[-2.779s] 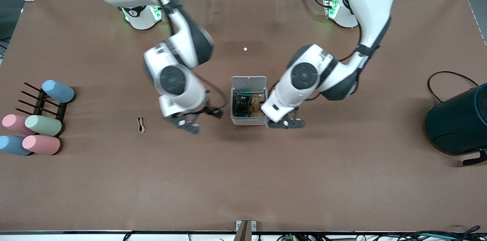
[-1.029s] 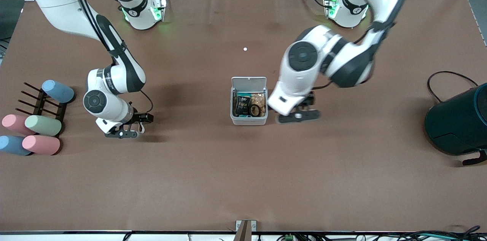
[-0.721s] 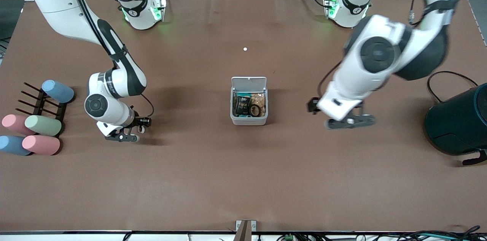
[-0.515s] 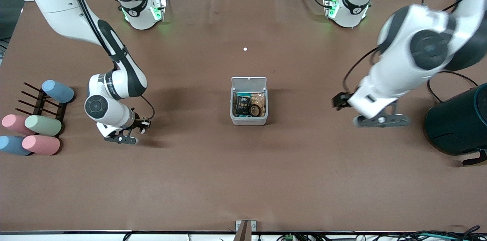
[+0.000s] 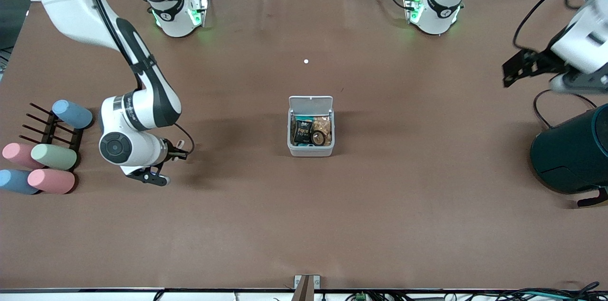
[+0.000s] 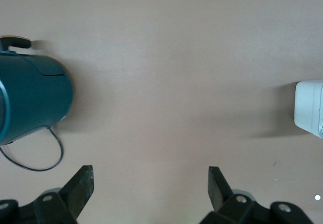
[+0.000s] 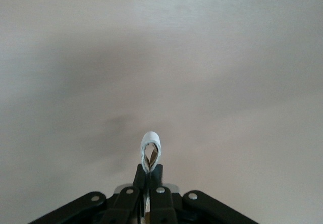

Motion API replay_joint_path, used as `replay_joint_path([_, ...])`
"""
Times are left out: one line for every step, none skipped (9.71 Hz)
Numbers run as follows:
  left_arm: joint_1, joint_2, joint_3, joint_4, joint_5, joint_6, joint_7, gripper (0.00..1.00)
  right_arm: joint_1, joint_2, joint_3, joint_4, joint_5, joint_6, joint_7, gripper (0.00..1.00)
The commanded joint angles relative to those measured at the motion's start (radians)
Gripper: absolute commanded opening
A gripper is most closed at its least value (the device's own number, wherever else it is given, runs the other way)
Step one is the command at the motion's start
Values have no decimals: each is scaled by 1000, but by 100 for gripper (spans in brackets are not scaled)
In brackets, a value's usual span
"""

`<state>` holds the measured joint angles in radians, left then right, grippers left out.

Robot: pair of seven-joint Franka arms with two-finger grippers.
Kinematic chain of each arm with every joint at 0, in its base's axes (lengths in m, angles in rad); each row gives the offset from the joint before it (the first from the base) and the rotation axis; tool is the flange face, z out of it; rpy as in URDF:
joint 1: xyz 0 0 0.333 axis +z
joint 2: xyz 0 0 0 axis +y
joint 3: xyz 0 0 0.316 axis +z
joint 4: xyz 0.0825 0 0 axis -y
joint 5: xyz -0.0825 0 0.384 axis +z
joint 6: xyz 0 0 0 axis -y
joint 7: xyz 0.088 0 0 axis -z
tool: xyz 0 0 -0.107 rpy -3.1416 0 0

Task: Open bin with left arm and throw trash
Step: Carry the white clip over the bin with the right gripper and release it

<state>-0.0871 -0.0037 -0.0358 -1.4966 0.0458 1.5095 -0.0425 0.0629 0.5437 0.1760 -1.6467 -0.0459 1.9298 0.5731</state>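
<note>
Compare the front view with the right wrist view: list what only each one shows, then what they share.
Only the front view shows the open bin with its lid up and a snack packet and tape roll inside, the pastel cylinders on their rack, the teal cylinder, and the left claw near the left arm's end of the table.

Only the right wrist view shows the pale band loop up close, pinched in the right claw.

Both show the right claw, the pale band loop and the brown table.
</note>
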Motion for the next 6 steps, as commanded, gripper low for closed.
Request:
replay_joint_path([-13,-24,77,-31,-10,14,26,100,73,-2,34,157,126,-95,162,0])
replay_joint_path([-7,-10,79,-21,-14,2,29,100,133,1,34,186,156,-88,268,0])
replay_joint_path([-6,5,74,4,-14,-18,27,100,215,15,34,227,159,-57,378,1])
replay_joint_path([-5,7,74,6,-14,-21,26,100,278,53,34,254,159,21,519,0])
replay_joint_path([-5,7,73,6,-12,-21,17,100,332,76,34,274,159,110,657,0])
replay_joint_path([-5,7,73,7,-12,-21,18,100,387,93,33,283,158,191,759,0])
